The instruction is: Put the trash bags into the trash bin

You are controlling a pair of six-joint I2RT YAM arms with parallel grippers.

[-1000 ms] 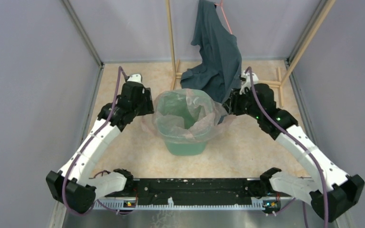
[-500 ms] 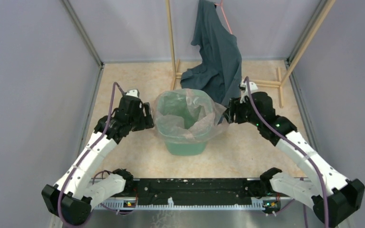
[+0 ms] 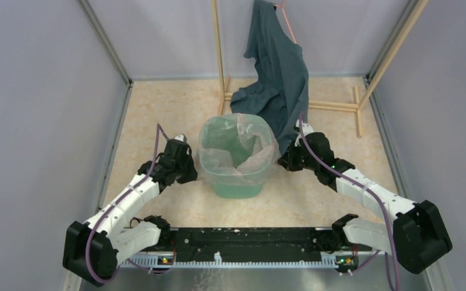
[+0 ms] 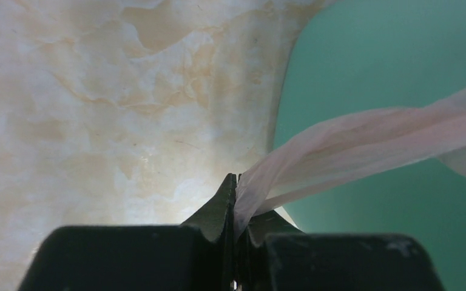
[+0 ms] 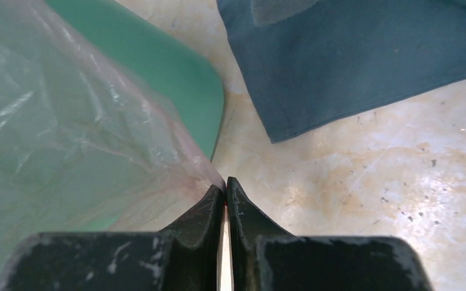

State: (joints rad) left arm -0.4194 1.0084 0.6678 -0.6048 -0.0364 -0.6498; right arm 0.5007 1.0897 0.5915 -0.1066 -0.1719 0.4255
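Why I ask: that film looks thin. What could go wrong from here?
The left gripper holds the bag stretched taut beside the bin; it may tear.
The right gripper pinches only an edge at its tips; that could slip.
The cloth lies close by and might snag.

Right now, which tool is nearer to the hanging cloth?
Right. The right tool is close by the cloth, near its lower edge, right of the bin, pinching the bag. The left tool pinches the bag across the bin, on its left.
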